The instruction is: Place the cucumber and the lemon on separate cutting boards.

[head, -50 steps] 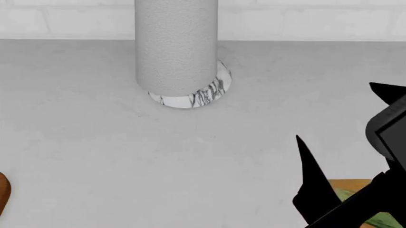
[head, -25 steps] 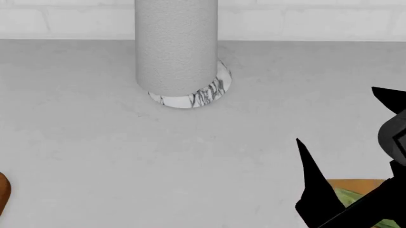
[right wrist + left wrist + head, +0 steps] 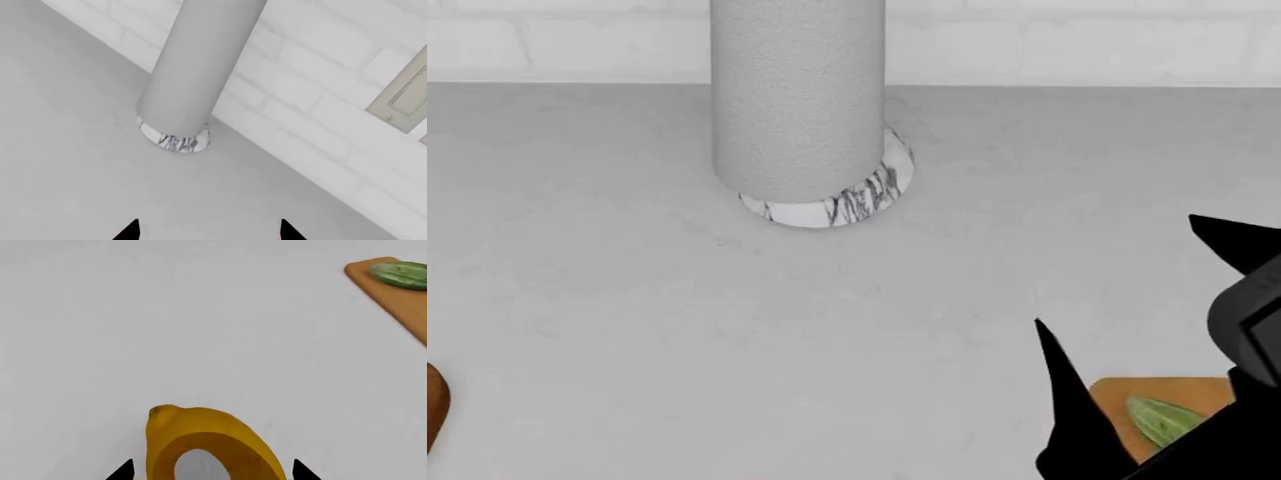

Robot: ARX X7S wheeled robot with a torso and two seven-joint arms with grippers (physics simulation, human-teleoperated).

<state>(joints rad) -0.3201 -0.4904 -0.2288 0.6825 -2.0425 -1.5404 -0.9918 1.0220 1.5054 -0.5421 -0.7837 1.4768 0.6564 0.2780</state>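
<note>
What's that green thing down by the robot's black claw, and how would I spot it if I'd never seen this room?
Start at the tall grey pillar with its marbled base on the grey counter, then look towards the near right corner. A tan-orange cutting board lies there, beside the right gripper. On it rests the cucumber: stubby, green, streaked, and the only green thing in sight.

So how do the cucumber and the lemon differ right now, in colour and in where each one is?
The cucumber is green with lighter streaks; the lemon is bright yellow with a small nub at one end. The cucumber lies on the tan cutting board, with no gripper on it; the lemon sits between the left gripper fingertips, over the bare grey counter, on no board. Whether the lemon is gripped or resting cannot be told. Both are rounded, elongated produce.
</note>
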